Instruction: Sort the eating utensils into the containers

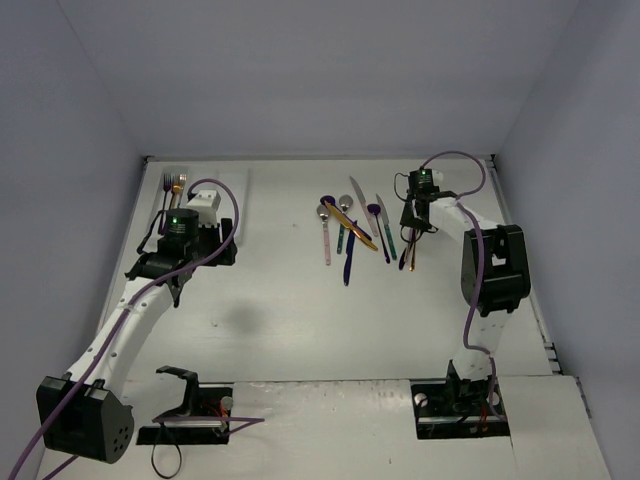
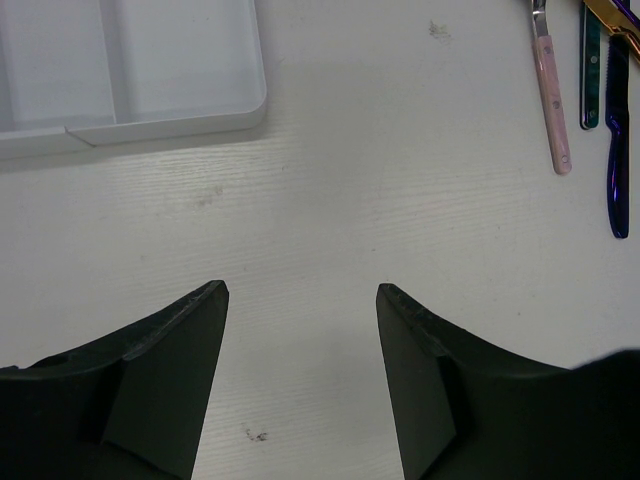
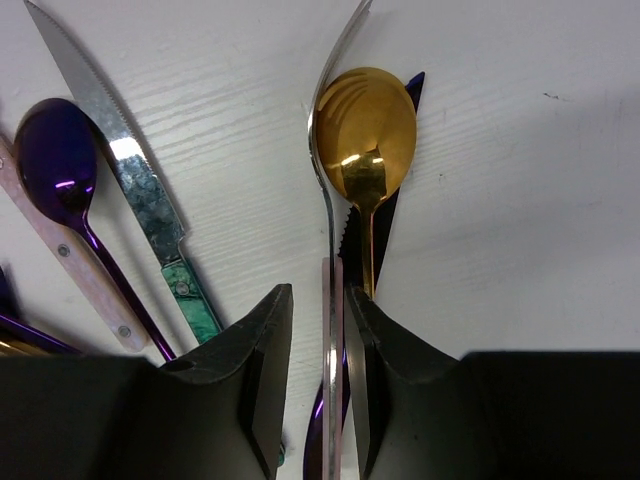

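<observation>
The white tray (image 1: 243,200) lies at the far left with forks (image 1: 175,184) in it; its near corner shows in the left wrist view (image 2: 180,118). My left gripper (image 1: 183,268) is open and empty above bare table (image 2: 302,290). Loose utensils lie at centre right: a pink-handled spoon (image 1: 327,240), a gold knife (image 1: 350,225) and a purple spoon (image 1: 378,225). My right gripper (image 1: 410,232) is down among them. Its jaws (image 3: 318,292) are narrowly open and straddle a pink-handled utensil (image 3: 331,300) seen edge-on. That utensil touches the right finger, with a gap on the left. A gold spoon (image 3: 365,120) lies beside it.
A teal-handled knife (image 3: 150,210), a purple spoon (image 3: 55,150) and a pink handle (image 3: 85,280) lie left of the right gripper. A dark blue knife (image 3: 385,225) lies under the gold spoon. Pink (image 2: 553,100), teal (image 2: 591,80) and blue (image 2: 619,150) handles lie right of the left gripper.
</observation>
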Robot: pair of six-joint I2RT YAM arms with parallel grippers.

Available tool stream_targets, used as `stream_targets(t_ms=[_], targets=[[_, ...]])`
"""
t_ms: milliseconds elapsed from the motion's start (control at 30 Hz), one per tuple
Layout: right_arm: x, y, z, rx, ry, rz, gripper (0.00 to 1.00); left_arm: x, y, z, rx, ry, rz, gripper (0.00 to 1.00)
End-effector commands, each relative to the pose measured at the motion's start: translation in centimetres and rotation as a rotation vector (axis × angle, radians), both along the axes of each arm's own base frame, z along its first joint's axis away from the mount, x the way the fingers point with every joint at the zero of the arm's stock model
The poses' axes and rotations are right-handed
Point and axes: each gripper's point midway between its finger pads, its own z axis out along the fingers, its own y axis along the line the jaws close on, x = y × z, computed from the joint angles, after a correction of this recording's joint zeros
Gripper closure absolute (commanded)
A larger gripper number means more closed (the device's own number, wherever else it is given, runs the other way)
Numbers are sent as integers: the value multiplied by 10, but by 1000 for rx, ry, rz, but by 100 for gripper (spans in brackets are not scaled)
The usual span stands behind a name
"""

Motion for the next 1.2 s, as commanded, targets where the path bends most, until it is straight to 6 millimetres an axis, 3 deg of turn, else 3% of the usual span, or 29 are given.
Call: stream_targets(t_ms=[0,200,500,1000,1100,1167], targets=[[17,2,15,15,-47,-1,76,16,-6,34,-21,-109,-19,42],[13,-3,2,-7,-20,-14,76,16,-7,34,-23,-106,-22,42],[11,-7,5,-26,-24,-21,76,17,-8,33,-25,-103,-24,42],[6,-7,-11,-27,12,-25,79,16,-7,32,-22,-101,-25,42],[6,-6,-13,-22,15,-25,82,16,-8,32,-24,-101,-26,42],[8,-6,-9,-23,6,-26,89,16,-7,33,-23,-104,-24,42]])
